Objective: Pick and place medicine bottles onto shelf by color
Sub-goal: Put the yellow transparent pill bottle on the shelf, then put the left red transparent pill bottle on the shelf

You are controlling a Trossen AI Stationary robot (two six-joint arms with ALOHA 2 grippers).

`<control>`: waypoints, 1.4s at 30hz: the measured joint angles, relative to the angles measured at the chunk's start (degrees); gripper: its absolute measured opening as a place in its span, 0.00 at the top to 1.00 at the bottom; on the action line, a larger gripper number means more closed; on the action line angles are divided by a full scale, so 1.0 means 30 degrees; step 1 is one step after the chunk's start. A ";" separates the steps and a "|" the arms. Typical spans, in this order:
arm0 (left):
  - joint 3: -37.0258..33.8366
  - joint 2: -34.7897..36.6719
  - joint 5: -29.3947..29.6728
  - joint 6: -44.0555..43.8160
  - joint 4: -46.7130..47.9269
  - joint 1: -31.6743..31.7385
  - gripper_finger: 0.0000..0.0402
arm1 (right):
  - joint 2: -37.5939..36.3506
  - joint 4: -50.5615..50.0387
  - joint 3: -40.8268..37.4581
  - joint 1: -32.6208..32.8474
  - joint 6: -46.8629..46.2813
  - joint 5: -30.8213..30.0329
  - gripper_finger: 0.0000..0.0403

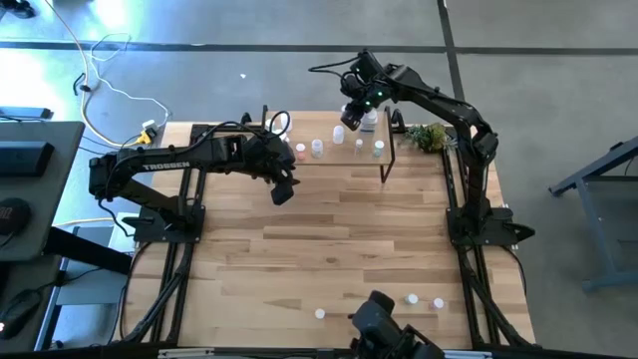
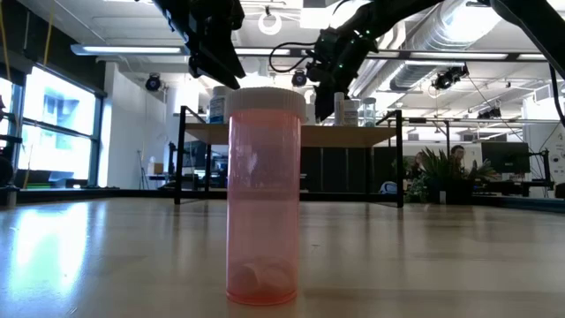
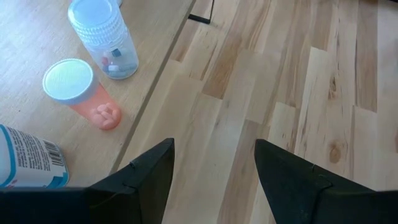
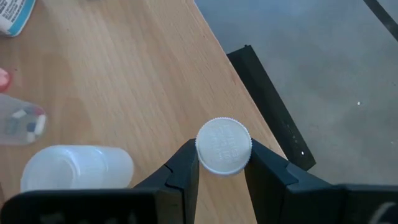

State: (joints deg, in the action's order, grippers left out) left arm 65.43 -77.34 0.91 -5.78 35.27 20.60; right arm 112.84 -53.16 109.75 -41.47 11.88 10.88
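The shelf stands at the table's far middle with several small bottles on it. My right gripper hovers over the shelf's far right part, shut on a white-capped bottle. A frosted white bottle and a clear one stand close by on the board. My left gripper hangs open over the table just in front of the shelf's left part, holding nothing. A clear bottle and an orange one, both white-capped, stand on the board beside it. My right gripper pinches the ribbed white cap of a bottle by its rim, one finger on each side. The fingers come slanting down from above. The cap hides the bottle's body. Whether its base stands on the shelf board, I cannot tell.
A pink translucent bottle stands close before the low camera near the table's front edge, with two more small bottles nearby. A green plant sprig lies at the shelf's right end. Bare tabletop stretches between shelf and front edge.
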 joint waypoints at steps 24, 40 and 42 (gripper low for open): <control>0.0001 0.0000 0.0000 0.0000 0.0000 0.0000 0.47 | -0.0007 -0.0325 0.0007 0.0007 -0.0113 -0.0447 0.61; 0.0007 0.0000 -0.0066 0.0000 0.0028 0.0000 0.47 | -0.0264 -0.1958 0.2527 0.0000 -0.0802 -0.0441 0.59; 0.0007 -0.0007 -0.0066 0.0000 0.0293 0.0000 0.47 | -0.0277 -0.2692 0.3173 0.0000 -0.1204 -0.0439 0.59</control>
State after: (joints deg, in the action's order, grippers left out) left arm 65.45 -77.36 0.71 -5.78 36.15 20.60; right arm 112.01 -61.24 119.27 -41.47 8.27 9.56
